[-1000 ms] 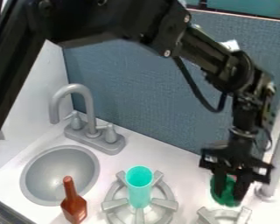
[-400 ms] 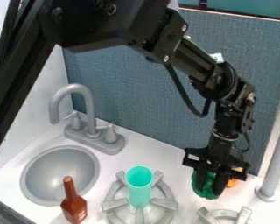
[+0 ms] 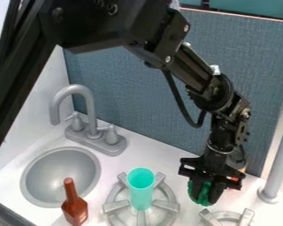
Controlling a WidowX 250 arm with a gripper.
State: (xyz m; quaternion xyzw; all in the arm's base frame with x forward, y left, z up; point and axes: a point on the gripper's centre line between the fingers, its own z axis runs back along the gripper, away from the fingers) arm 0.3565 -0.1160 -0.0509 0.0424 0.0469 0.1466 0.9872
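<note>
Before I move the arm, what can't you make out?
All in the camera view:
- green thing: exact shape, partly covered by the gripper
- orange thing: mostly hidden behind the gripper
- teal cup: its bottom inside, hidden by its own wall
- right burner: near part, cut off by the bottom edge

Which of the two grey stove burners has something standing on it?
The left burner, nearer the grey sink: an open-topped turquoise cylinder stands on it. The right burner is nearer the black gripper.
</note>
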